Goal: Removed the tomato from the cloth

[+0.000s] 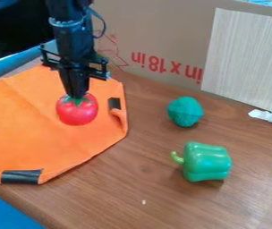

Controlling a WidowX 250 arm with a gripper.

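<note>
The gripper hangs over the orange cloth on the left side of the camera view. Its fingers point down and sit close together, shut on the green leafy top of the red tomato. The tomato is upright over the right part of the cloth, below the fingertips. Whether its underside touches the cloth, I cannot tell.
A teal ball-like object and a green toy pepper lie on the brown table to the right. A cardboard wall and a pale board stand behind.
</note>
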